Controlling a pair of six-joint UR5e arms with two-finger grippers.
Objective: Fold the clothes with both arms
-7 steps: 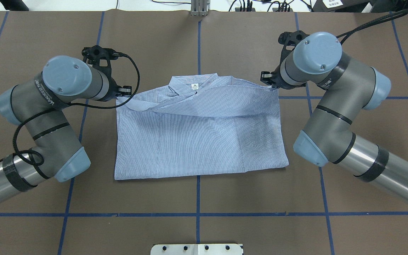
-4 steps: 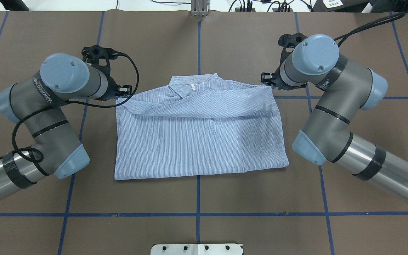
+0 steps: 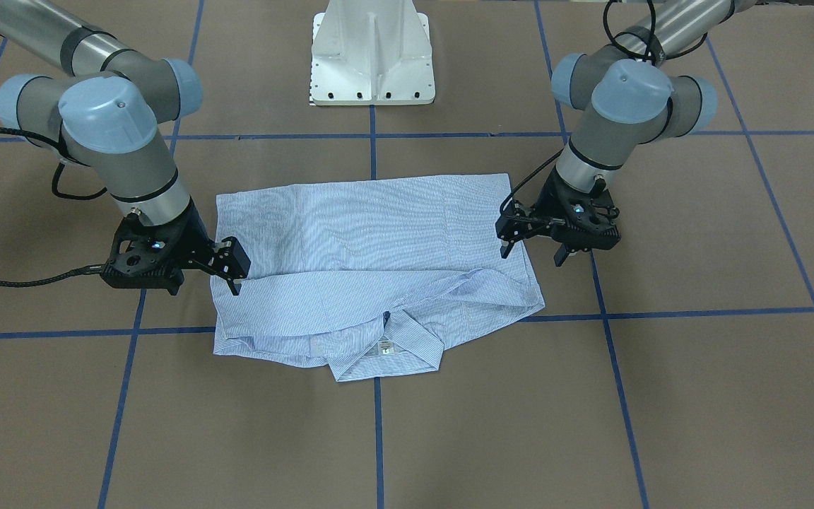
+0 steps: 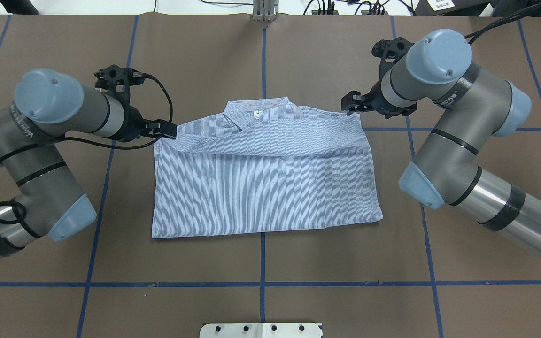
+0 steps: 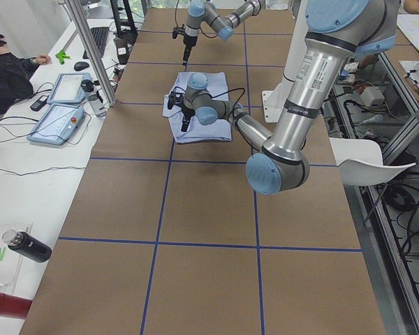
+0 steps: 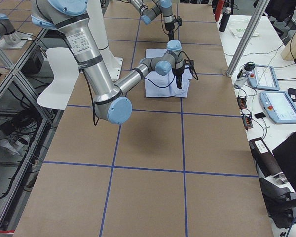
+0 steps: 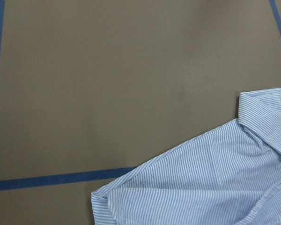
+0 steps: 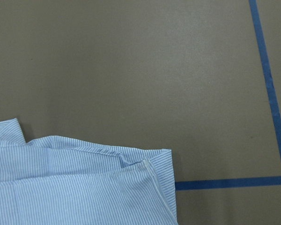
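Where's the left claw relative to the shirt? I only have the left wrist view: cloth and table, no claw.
Observer: Overhead view puts the left claw at the shirt's collar-end corner, on its own side.
Operator: Clamped on it?
Observer: No. The front-facing view shows its fingers spread apart, one over the cloth edge and one off it. The shirt lies flat on the table.
Operator: And the other arm?
Observer: Overhead, the right claw is by the opposite collar-end corner. It doesn't touch the cloth.
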